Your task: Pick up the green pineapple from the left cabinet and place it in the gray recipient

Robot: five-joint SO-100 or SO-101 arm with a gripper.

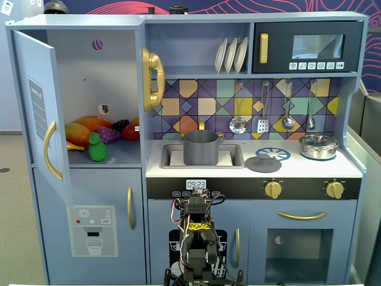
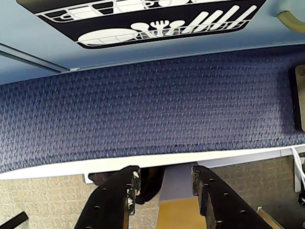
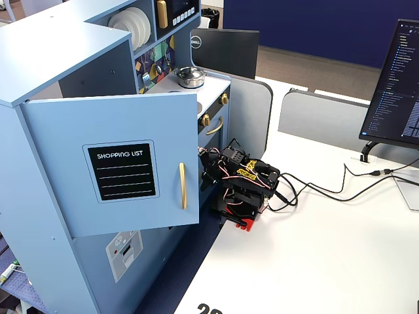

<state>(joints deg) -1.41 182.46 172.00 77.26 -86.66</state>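
My gripper (image 2: 164, 183) sits at the bottom of the wrist view, its two black perforated fingers (image 2: 123, 188) spread apart with nothing between them, just below the dark blue woven carpet (image 2: 157, 105) in the picture. Above the carpet runs a black panel (image 2: 157, 19) printed with white dish and cutlery outlines, cut off by the top edge.

In a fixed view my arm (image 1: 198, 241) is folded at bottom center, wires looping over it, its base cropped out. Just above it a small display (image 1: 196, 185) reads 09:23. The pineapple (image 1: 97, 149), bumpy bright green plastic, rests on the cabinet (image 1: 89, 77) shelf at middle left, in front of an orange-yellow mango (image 1: 77, 132) and purple grapes (image 1: 109, 133). The open door (image 3: 111, 163) carries a black "SHOPPING LIST" label in a fixed view; from the front that label is foreshortened and unreadable. The matte gray pot (image 1: 201, 147) stands in the sink (image 1: 235, 156) at center, its flat lid (image 1: 263, 163) lying just right of it. A shiny steel pot (image 1: 319, 146) is at the right. A monitor (image 3: 224, 49) at upper center bears the Dell logo.
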